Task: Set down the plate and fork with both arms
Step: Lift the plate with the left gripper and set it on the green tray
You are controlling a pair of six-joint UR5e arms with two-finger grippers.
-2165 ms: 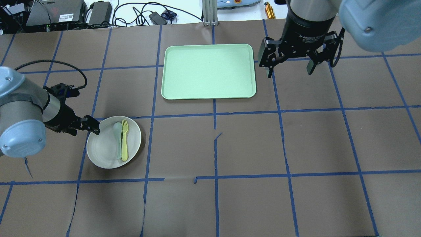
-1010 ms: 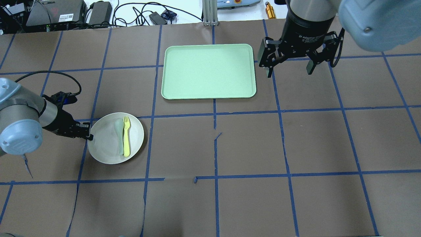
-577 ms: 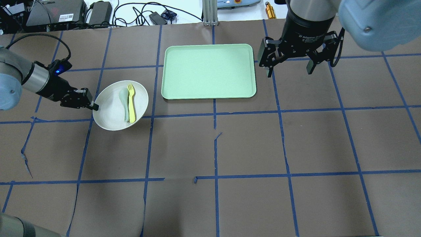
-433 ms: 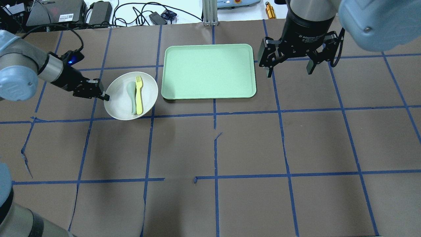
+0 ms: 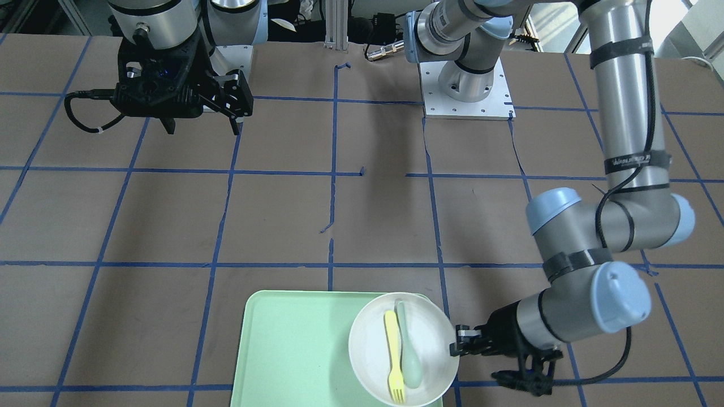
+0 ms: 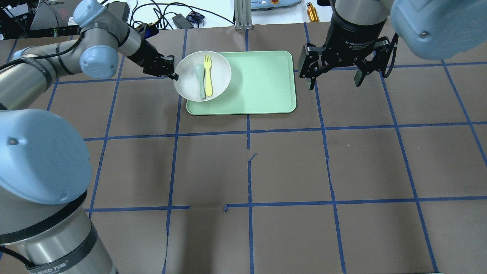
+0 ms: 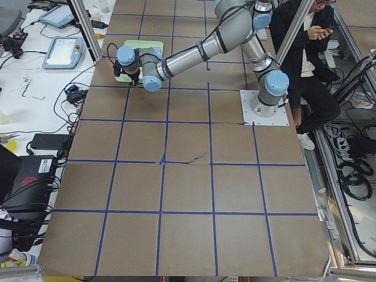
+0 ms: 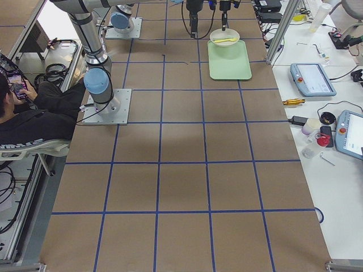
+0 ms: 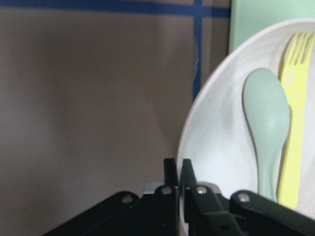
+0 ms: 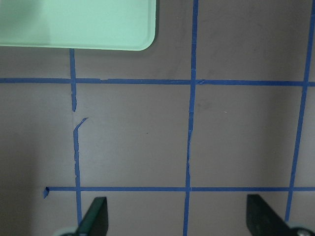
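Brown paper with a blue tape grid is covering the desk (image 6: pixel 289 163); cables and electronics are lying along its far edge.

Change: the left arm is carrying the round off-white shallow plate (image 6: pixel 222 72). 2.2 s ago it was sitting on the desk's near-left area. It is now hanging over the left part of the rectangular mint-green tray (image 6: pixel 262 83), with its left side overhanging the tray's edge. The left pincer (image 6: pixel 175 76) is pinching the plate's rim, fingers (image 9: pixel 187 172) nearly closed on the thin edge. The slim bright yellow plastic fork (image 6: pixel 208 75) and the pale grey-green spoon (image 6: pixel 200 81) are lying side by side on the plate as earlier, so the ride is not disturbing them. The right pincer (image 6: pixel 335 80) is hovering spread wide and empty just beside the tray's right edge, unchanged in place.

Meaning: transport is looking nearly over. Lowering and releasing the plate seems to be what is remaining for the left arm. The right arm is not yet handling the fork.

Not resolved: a shadow on the tray to the plate's right is suggesting the plate is raised, but no view is showing whether its underside is touching the tray. The left wrist view is cutting off the plate's right side. The right wrist view is showing only a tray corner and taped desk. Both side views are rendering plate and fork too small for detail.
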